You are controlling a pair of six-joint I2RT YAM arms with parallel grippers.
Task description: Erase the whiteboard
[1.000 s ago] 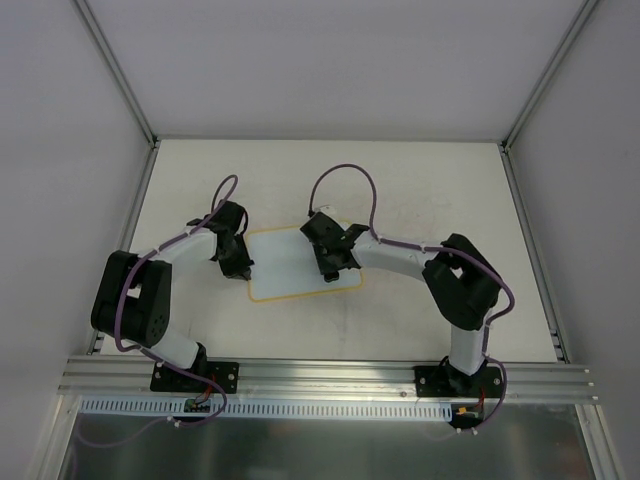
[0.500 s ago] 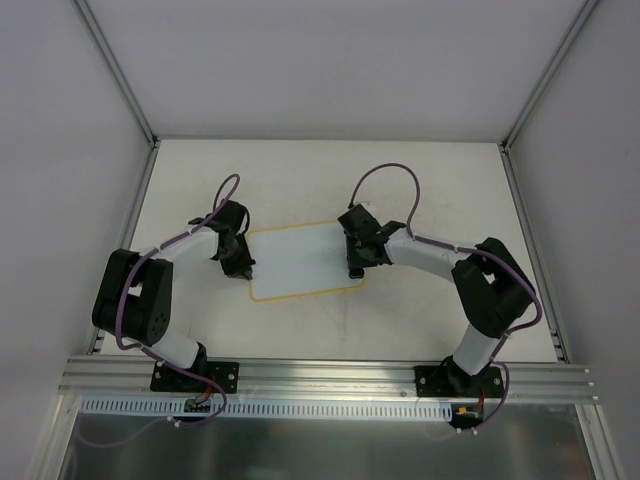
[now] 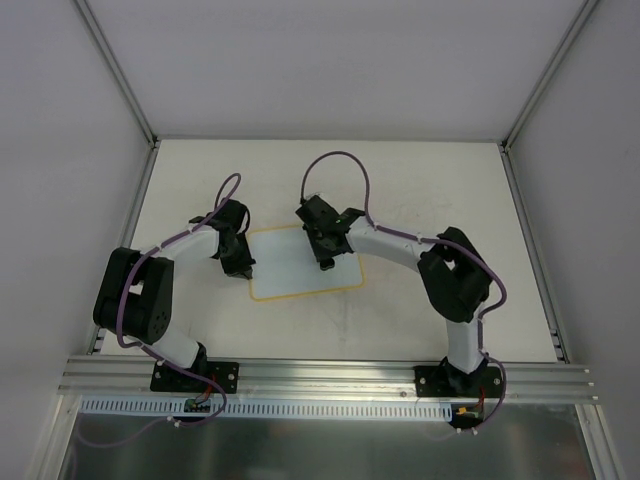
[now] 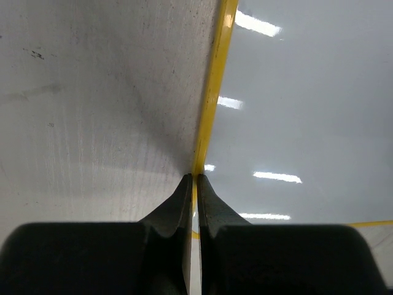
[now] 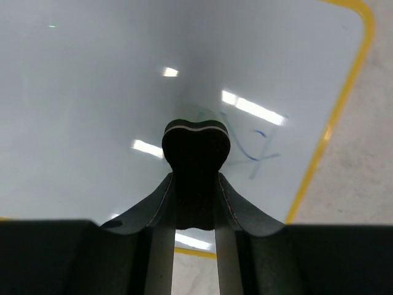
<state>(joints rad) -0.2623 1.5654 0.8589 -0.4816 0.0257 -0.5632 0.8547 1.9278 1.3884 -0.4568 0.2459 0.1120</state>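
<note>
Mid-wipe: my right jaws clamp the small black eraser block [image 5: 196, 142] on the white, yellow-bordered whiteboard [image 3: 285, 272]; left jaws closed, seemingly pinning its edge. Next: sweep the blue scribbles [image 5: 255, 150].

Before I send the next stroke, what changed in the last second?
The right gripper, shut on the eraser, swept right to the whiteboard's right edge, then back left over its middle. The left gripper stayed shut at the left edge; the whiteboard did not move.
</note>
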